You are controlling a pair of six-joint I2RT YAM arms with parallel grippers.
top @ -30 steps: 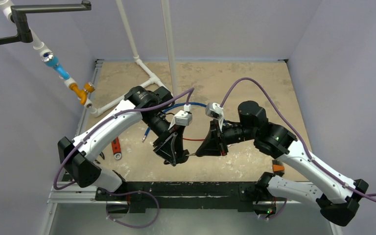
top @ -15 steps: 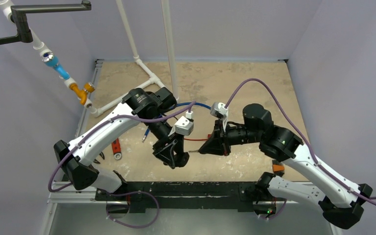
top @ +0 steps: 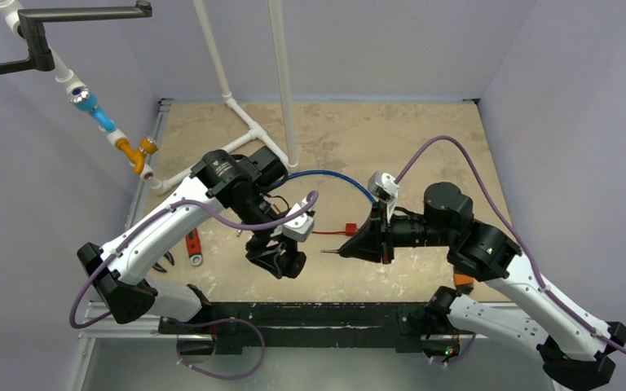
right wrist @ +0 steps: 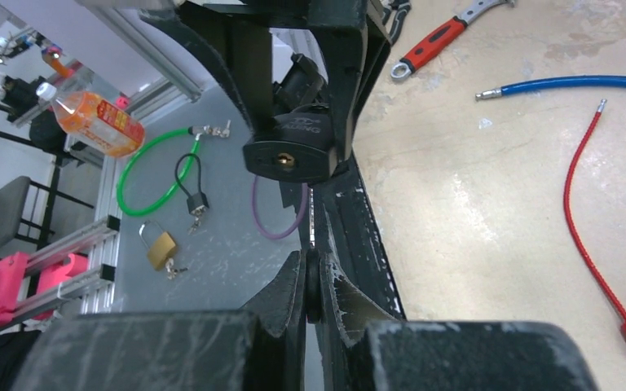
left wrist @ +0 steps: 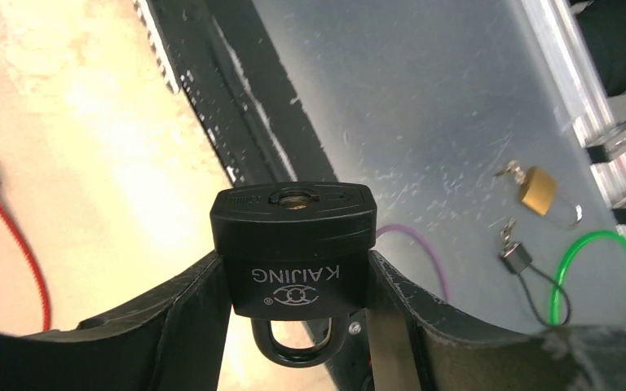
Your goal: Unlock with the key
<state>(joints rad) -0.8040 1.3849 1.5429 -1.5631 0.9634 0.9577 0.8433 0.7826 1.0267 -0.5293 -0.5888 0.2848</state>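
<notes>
padlock (left wrist: pixel 293 244) is held in the left claw (top: pixel 279 262), key (top: pixel 332 252) in the right claw (top: pixel 349 251), key set just right of padlock, not touching. wrench (top: pixel 193 247) is laid on the surface (top: pixel 424 138) left of the left claw, cables (top: pixel 334 174) behind both.

Black KAIJING padlock (left wrist: pixel 293 244) btwn left gripper (left wrist: pixel 296 273) jaws, keyhole end up, shackle down.

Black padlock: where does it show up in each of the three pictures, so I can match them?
Top external: low centre, all but hidden inside the left gripper.
Left wrist: the black padlock sits mid-frame, clamped between the fingers, keyhole on top.
Right wrist: upper centre, keyhole facing the camera.
Shared landmark: the red cable on the table, in all three views.
</notes>
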